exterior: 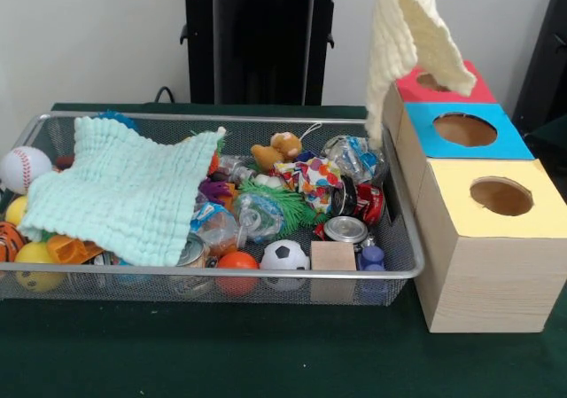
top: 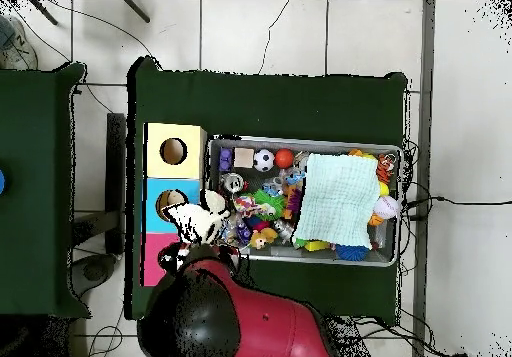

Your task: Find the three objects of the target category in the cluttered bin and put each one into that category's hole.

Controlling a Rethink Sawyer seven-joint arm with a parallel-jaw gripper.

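Dangling a pale yellow waffle-weave cloth [exterior: 409,35] over the blue-surround hole [exterior: 464,129]; hand hidden, grip state unclear. Nearest crinkly clear plastic bottle [exterior: 353,159] lies in silver wire-mesh bin [exterior: 213,274], corner beside boxes, just bin-side of cloth.

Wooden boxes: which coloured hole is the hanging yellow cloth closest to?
The blue-surround hole, in the middle; the pale yellow cloth hangs over its bin-side edge, closer to it than to the red hole or yellow hole.

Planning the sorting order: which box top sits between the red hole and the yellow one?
The blue hole, in the middle of the three wooden boxes; both views show it, with a pale yellow cloth hanging above it.
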